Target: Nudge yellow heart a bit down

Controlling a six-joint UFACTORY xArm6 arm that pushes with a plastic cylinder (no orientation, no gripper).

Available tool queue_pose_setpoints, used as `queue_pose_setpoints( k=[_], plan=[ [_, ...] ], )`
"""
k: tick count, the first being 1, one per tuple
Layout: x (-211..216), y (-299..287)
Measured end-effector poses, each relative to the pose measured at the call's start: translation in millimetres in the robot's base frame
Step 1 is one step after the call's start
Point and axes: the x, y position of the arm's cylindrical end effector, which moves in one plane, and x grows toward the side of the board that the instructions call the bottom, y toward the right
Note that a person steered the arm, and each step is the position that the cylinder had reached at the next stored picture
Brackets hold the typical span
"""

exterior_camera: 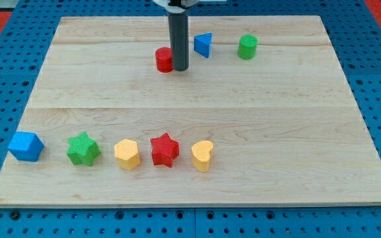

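Observation:
The yellow heart [202, 156] lies near the view's bottom, at the right end of a row of blocks. My tip [179, 69] is far from it, near the view's top, touching the right side of a red cylinder [164, 59]. A red star [165, 149] sits just left of the heart, with a clear gap between them. The rod comes down from the view's top edge.
In the bottom row, from the view's left: a blue cube [26, 146], a green star [83, 149], a yellow hexagon [127, 154]. Near the top, a blue triangle [203, 45] and a green cylinder [247, 47]. The wooden board [276, 132] lies on a blue pegboard.

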Motion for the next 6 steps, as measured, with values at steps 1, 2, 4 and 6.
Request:
queue_pose_setpoints(
  k=[1, 2, 4, 6],
  plan=[
    [-7, -15],
    [-13, -35],
    [53, 30],
    [117, 68]
  ],
)
